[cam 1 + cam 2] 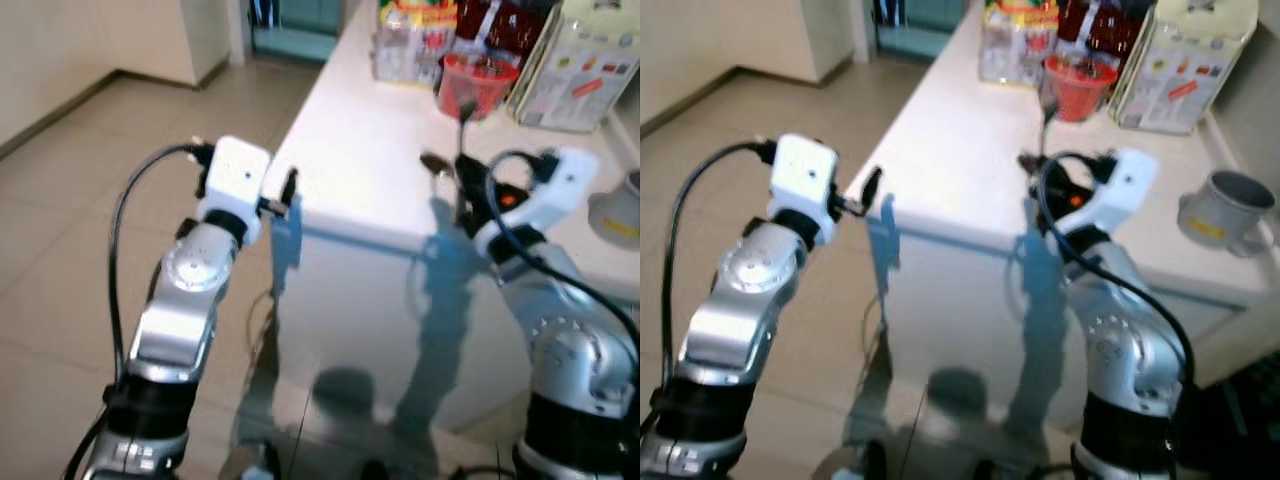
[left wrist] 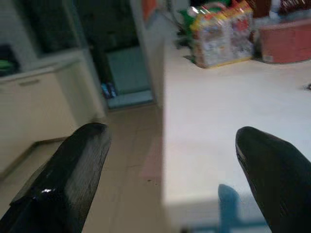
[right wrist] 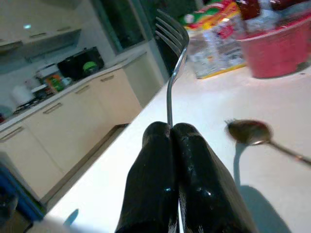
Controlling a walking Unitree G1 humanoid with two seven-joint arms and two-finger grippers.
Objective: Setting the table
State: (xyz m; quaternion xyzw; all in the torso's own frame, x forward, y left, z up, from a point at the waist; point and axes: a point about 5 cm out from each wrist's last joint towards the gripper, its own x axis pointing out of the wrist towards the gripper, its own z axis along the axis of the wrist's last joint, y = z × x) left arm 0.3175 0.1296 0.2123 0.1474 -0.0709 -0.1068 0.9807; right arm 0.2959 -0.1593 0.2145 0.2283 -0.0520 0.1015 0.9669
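Above the near right part of the white table, a fork stands upright, tines up, pinched between the pressed-together fingers of the right gripper. A spoon lies on the table just beside it — apart, not touching. Far end: red bowl, snack pkgs; grey mug at right. Left gripper hovers at the table's near left edge, fingers spread wide — holding nothing.
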